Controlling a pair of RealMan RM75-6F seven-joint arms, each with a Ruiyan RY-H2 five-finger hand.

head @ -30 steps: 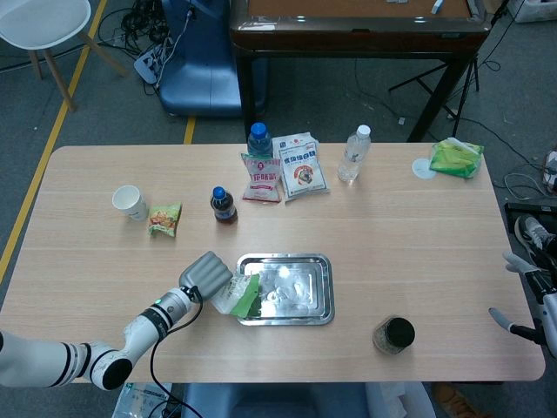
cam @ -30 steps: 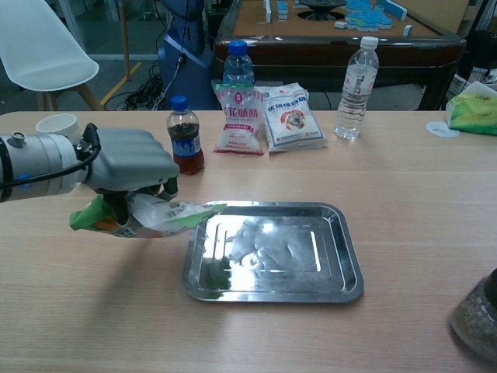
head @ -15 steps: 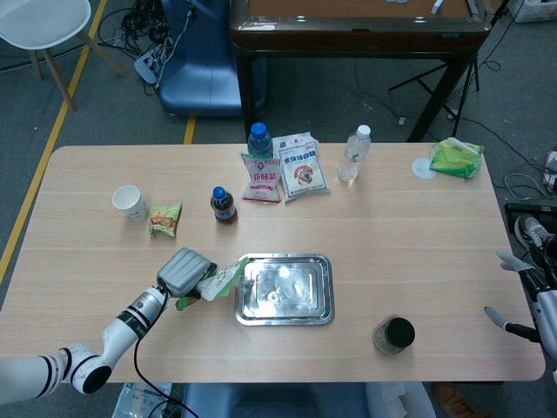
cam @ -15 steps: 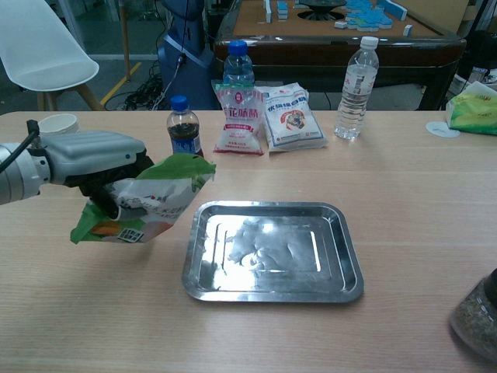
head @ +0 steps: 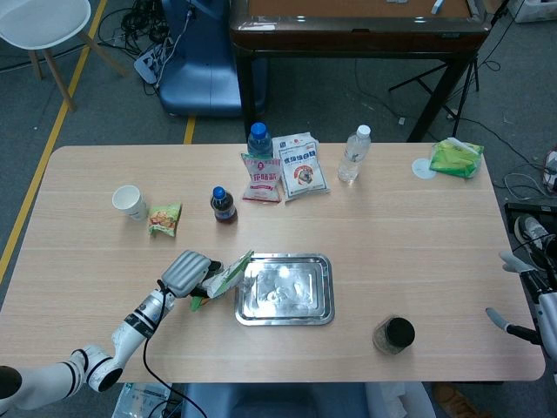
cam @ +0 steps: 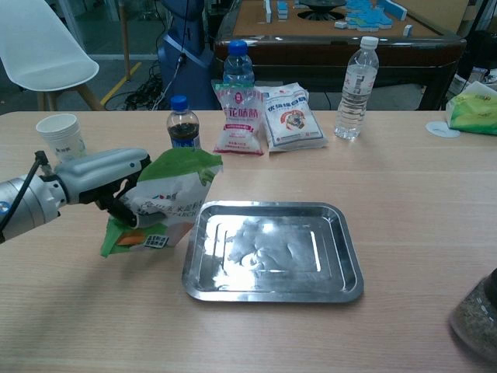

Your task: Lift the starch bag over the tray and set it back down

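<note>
Left hand (cam: 105,172) gripping the bag (cam: 163,200) from behind, upright, base at table level just left of the tray (cam: 342,264). Better to keep the grip firm, lower straight, release only once settled. Right hand (head: 529,296) spread, far right, idle.

The soft plastic starch bag (cam: 163,203) is white with green top and bottom edges, an orange patch and a small barcode panel, held by the pale grey left hand (cam: 105,172). The shiny silver metal tray (cam: 273,252) sits on the light wood-grain table (cam: 404,194). At the far edge stand a red-and-white packet (cam: 239,120) and a blue-capped dark cola bottle (cam: 182,126).
</note>
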